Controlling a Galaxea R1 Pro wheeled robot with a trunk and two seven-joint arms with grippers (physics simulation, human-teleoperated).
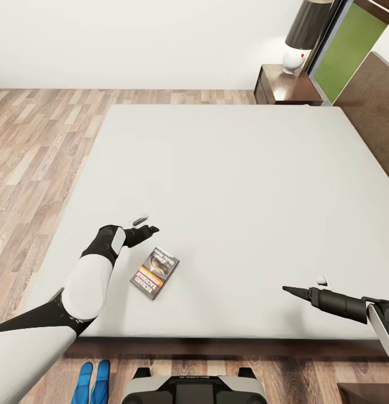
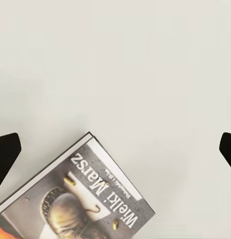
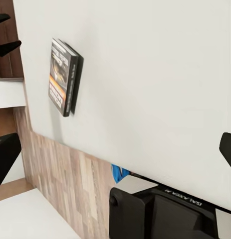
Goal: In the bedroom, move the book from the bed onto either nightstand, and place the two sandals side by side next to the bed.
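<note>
The book (image 1: 154, 272) lies flat on the bed (image 1: 234, 185) near its long side edge; the left pincer (image 1: 143, 224) hovers released just beside the book, and the right pincer (image 1: 304, 285) hangs released, well apart.

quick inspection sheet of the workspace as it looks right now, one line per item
Surface: bed, smooth grey mattress, dark wooden frame.
Job's things: book flat on the mattress near the long side edge; two sandals side by side on the floor along the long side of the bed; nightstand beside the headboard, lamp on it.
Clutter: nothing seen.
Grippers: left gripper open above the mattress just beyond the book, empty; right gripper open over the mattress, empty.
Cables: nothing seen.
Surroundings: wood-plank floor, white wall, window at the far right corner.
</note>
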